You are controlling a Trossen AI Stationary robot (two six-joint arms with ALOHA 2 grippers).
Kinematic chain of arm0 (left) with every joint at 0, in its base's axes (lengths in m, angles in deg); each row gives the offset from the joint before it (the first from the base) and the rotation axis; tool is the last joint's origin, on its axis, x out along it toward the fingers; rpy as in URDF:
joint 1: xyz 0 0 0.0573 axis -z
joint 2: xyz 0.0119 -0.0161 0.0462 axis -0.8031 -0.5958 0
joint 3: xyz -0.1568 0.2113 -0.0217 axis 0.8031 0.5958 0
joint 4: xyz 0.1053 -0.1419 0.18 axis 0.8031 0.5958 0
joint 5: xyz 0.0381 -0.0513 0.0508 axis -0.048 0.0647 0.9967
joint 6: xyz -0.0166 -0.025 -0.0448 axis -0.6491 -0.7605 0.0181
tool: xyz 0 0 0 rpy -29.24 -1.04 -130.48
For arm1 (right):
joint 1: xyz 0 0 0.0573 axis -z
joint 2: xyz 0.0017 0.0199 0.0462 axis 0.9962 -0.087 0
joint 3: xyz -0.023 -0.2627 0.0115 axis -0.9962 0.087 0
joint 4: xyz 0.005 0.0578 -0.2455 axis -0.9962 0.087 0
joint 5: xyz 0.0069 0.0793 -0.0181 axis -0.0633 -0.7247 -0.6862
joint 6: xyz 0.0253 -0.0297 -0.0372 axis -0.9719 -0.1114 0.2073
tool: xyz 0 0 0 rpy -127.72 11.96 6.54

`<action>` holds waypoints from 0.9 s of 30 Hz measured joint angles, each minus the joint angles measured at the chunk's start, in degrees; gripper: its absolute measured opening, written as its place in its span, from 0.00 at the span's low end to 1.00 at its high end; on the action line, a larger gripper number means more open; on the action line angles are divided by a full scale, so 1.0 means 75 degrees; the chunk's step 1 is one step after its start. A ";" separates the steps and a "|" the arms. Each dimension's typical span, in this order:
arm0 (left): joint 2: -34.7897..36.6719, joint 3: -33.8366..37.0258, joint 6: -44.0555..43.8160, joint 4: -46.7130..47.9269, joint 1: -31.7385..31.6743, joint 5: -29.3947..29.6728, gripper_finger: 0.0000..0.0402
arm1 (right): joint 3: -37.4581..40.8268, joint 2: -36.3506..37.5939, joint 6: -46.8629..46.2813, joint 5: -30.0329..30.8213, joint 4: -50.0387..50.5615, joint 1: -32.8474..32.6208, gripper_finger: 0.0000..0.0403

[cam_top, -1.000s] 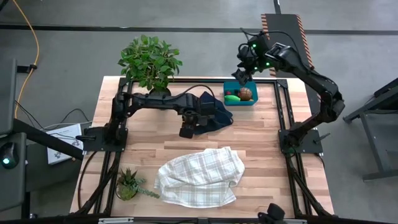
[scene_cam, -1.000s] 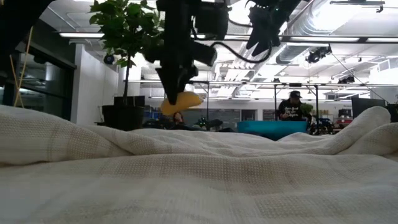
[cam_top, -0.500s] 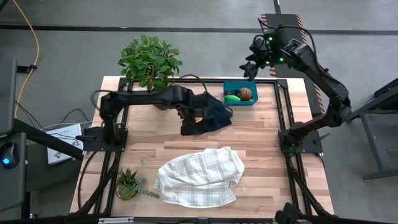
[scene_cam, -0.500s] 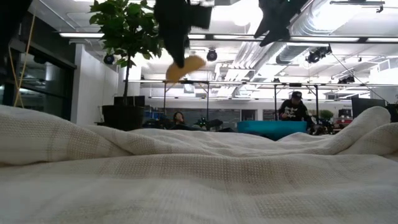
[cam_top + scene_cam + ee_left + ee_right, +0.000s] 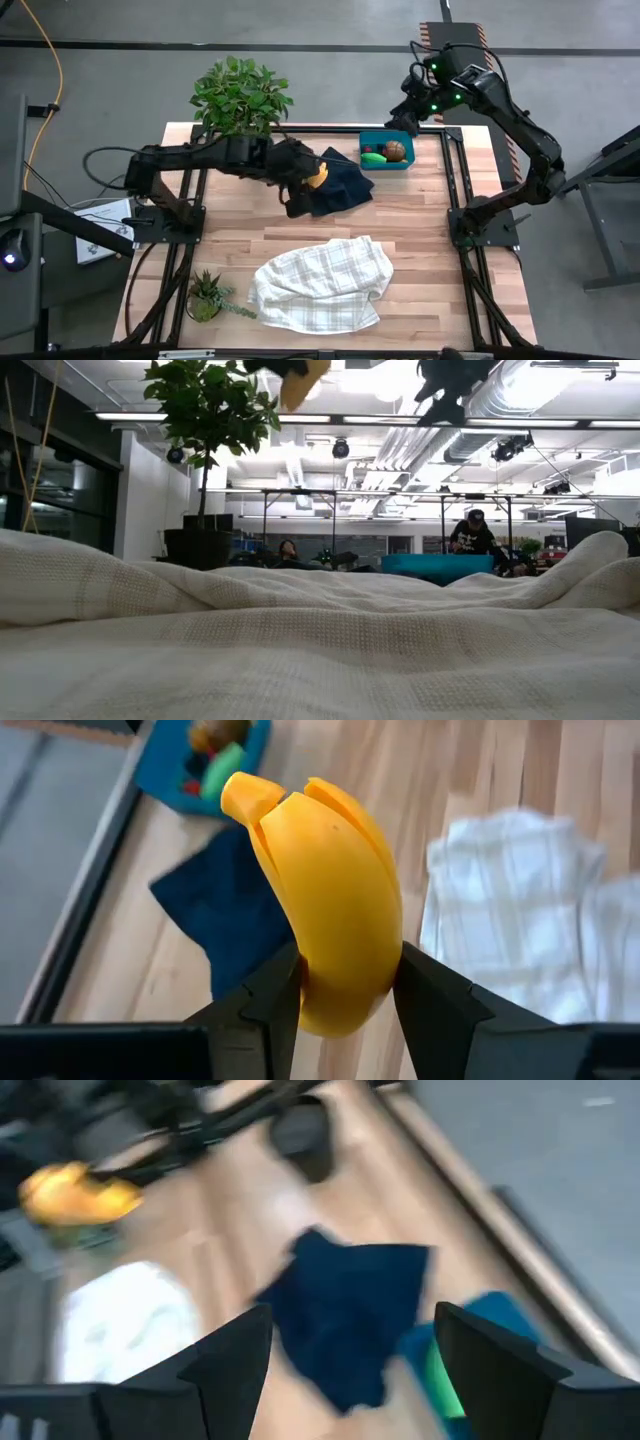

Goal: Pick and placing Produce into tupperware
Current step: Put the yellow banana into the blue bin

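Left gripper (image 5: pixel 345 995): fingers (image 5: pixel 275 995) closed on the lower end of a yellow banana (image 5: pixel 325 895), which stands up between them. In the high view this gripper (image 5: pixel 305 185) holds the banana (image 5: pixel 318 178) in the air over the left edge of a dark blue cloth (image 5: pixel 345 185) lying on the wooden counter (image 5: pixel 420 230). The low view shows the banana (image 5: pixel 303 375) high, at the upper frame edge.

Right gripper (image 5: pixel 408 100): raised above the far edge of the counter, just behind the teal box (image 5: pixel 372 140). Its fingers (image 5: pixel 230 1365) stand wide apart with nothing between them.

Teal box: sits at the far side of the counter, beside the cloth. It contains a brown oval piece (image 5: pixel 397 151), a green piece (image 5: pixel 375 158) and a small red item (too small to identify).

A checked white towel (image 5: pixel 320 285) lies crumpled nearer the front, well apart from the box.
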 joint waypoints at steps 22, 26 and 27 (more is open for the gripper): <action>0.1133 0.1273 -0.3736 -0.0410 0.2413 0.4045 0.33 | 0.4408 0.1130 -0.2584 -0.3191 -0.5324 -0.1855 0.67; 0.1144 0.1603 -0.4566 -0.0453 0.2841 0.4595 0.33 | 0.5796 0.1501 -0.4483 -0.2608 -0.8152 -0.2303 0.67; 0.1152 0.1685 -0.4733 -0.0492 0.2938 0.4708 0.33 | 0.6061 0.1566 -0.4922 -0.2543 -0.8795 -0.2394 0.67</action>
